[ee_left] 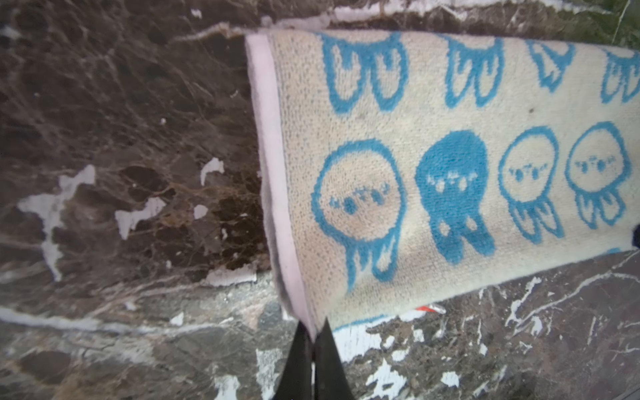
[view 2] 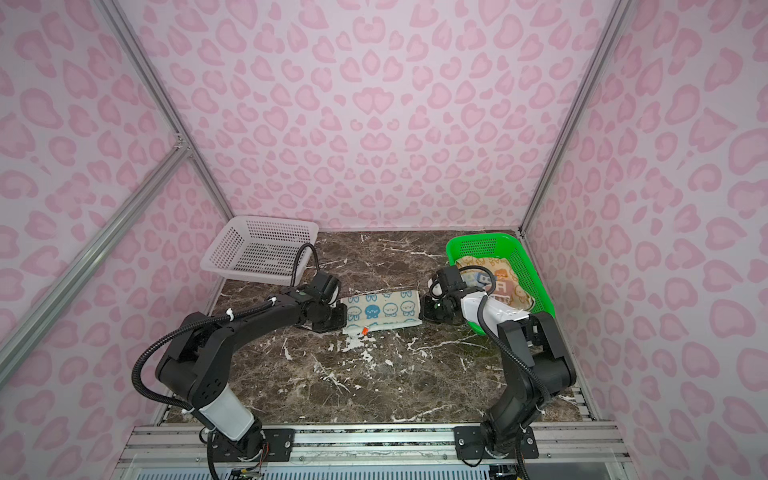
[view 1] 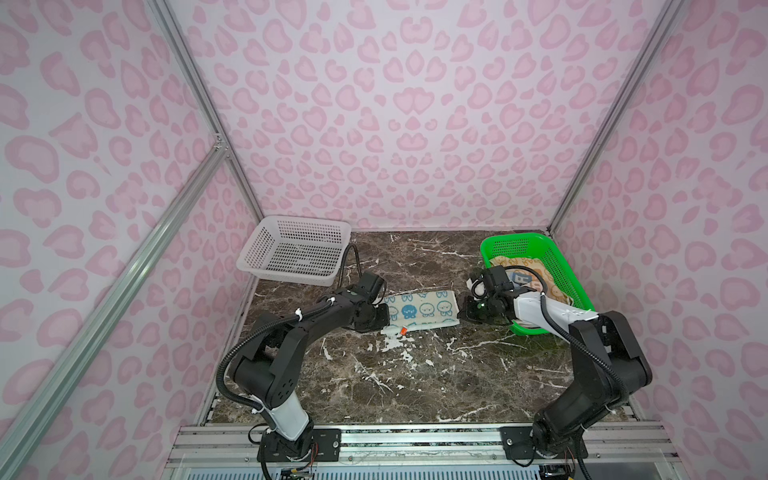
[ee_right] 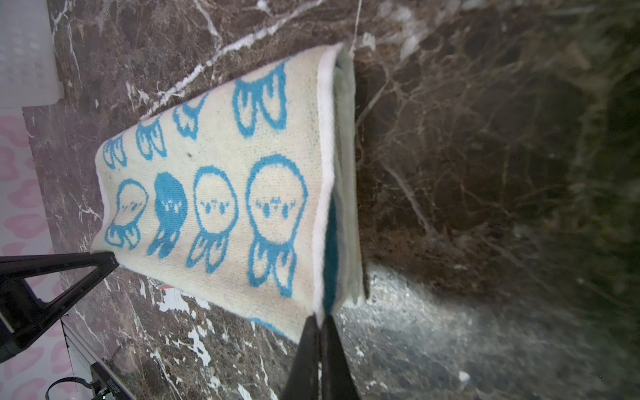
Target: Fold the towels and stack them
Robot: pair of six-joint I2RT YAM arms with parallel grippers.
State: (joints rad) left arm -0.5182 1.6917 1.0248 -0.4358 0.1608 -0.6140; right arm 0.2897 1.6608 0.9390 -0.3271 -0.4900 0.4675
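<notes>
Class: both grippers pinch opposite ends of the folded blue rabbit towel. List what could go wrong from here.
1. The left gripper and right gripper each pinch only a corner of the blue-on-cream rabbit-print terry towel; a corner could slip out.
2. At the right gripper's end the folded layers gape, so the fold may shift out of line.
3. The right arm reaches over the green perforated plastic basket and might nudge it.

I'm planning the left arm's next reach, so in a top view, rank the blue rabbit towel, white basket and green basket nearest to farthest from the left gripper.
1. blue rabbit towel: mid-table; the left gripper is shut on its left end.
2. white basket: back left, close behind the gripper.
3. green basket: right side, beyond the towel's far end.
</notes>
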